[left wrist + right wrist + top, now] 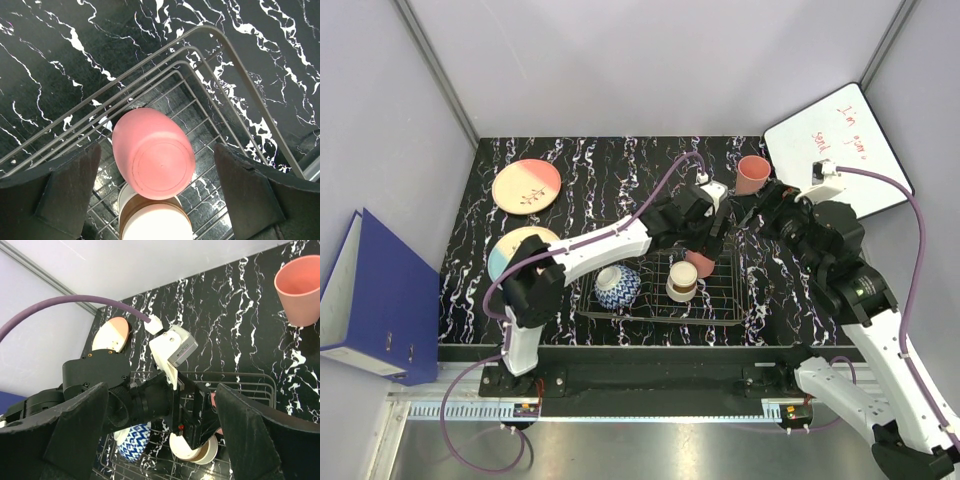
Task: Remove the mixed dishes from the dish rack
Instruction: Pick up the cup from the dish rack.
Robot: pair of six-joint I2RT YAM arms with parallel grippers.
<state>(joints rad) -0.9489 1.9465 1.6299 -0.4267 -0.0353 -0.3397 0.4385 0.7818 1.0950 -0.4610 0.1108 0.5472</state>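
The left pincer [157,148] hangs over the far right corner of the dish rack [215,60], its fingers [70,195] spread wide. A pink cup [152,152] sits in that corner, tipped with its base turned up toward the wrist camera. It lies between the two fingers, and neither one touches it. Just beside it, on the near side, a cream cup [155,220] with a brown band stands in the rack. A blue-and-white bowl [618,286] rests at the rack's left end. The rack itself sits by the middle of the near edge of the tabletop [620,170].

The right pincer [162,388] is also spread open and holds nothing. It hovers past the rack's far right corner, close to the left arm's wrist.

The other pink cup [752,175] stands upright near the far right corner, next to a whiteboard [840,150]. A pink plate [527,186] lies toward the far left corner. A blue plate [512,250] lies by the left edge, partly under the left arm. A blue binder [375,300] leans off the table's left edge.
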